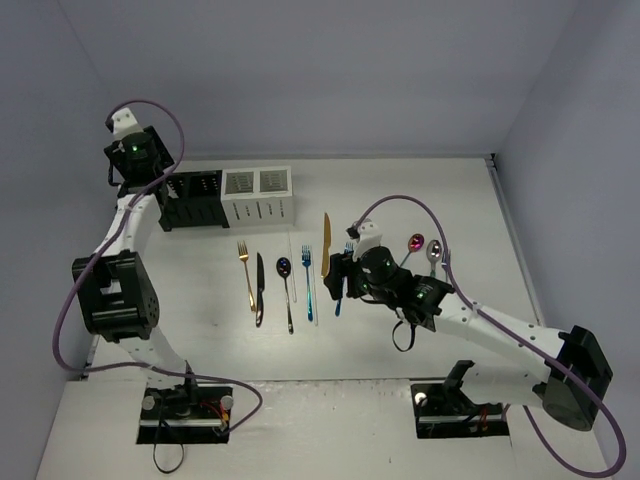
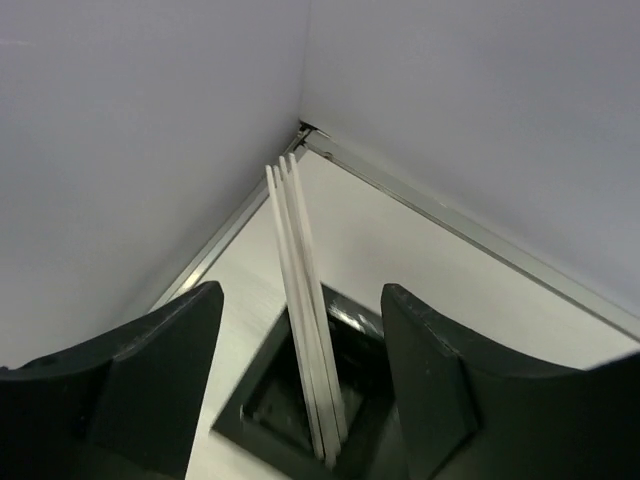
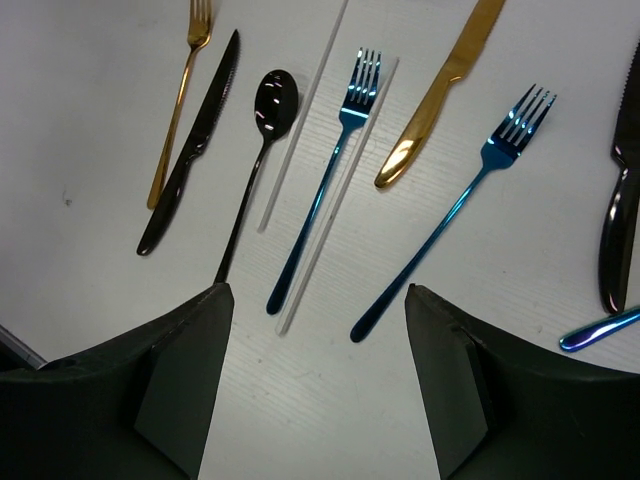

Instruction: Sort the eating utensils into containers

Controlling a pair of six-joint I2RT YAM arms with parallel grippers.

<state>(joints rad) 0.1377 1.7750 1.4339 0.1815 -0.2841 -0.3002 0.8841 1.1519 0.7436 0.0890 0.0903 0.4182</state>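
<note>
Several pale chopsticks (image 2: 305, 300) stand in the black caddy (image 2: 262, 395), between the spread, untouching fingers of our left gripper (image 2: 302, 288); the white caddy (image 1: 258, 195) sits just beside. Our right gripper (image 3: 318, 290), likewise agape, hovers over two blue forks (image 3: 320, 180), a loose chopstick (image 3: 335, 200) just beside one.

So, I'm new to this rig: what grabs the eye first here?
Shiny utensils lie in a row at the centre, gold fork to gold knife, with the open right gripper over them. Pale chopsticks stand in the black caddy at the far left, the open left gripper straddling them.
</note>
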